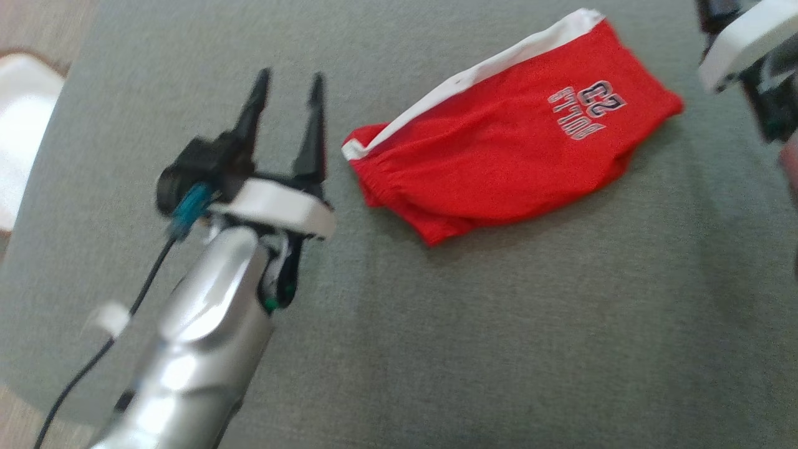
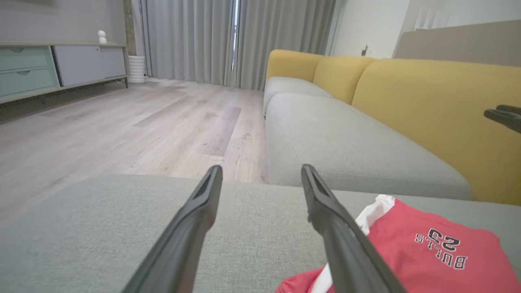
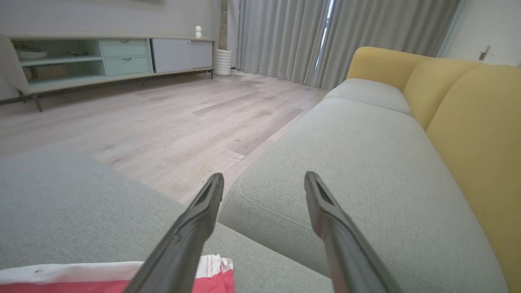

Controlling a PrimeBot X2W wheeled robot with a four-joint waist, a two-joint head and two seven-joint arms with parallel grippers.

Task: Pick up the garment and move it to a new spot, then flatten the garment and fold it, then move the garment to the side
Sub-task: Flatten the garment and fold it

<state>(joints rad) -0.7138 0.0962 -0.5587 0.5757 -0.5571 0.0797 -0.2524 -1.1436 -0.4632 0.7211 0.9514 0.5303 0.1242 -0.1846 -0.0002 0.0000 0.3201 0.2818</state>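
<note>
The garment (image 1: 505, 131) is a pair of red shorts with a white side stripe and a "BULLS 23" print, lying folded on the grey cushion (image 1: 436, 324). My left gripper (image 1: 290, 87) hovers open to the left of the shorts, nothing between its fingers. In the left wrist view the shorts (image 2: 431, 252) lie at the lower right, beside the right finger (image 2: 338, 232). My right gripper (image 3: 262, 181) is open and empty, with the shorts' white-striped edge (image 3: 122, 276) low on its left. Its white wrist (image 1: 742, 43) shows at the head view's top right corner.
A sofa with a grey seat (image 2: 346, 138) and yellow backrest (image 2: 439, 106) runs beyond the cushion's far edge. Wooden floor (image 3: 163, 118) lies to the left, with a low cabinet (image 3: 101, 61) and grey curtains (image 2: 228, 40) behind. A white object (image 1: 22, 131) sits off the cushion's left edge.
</note>
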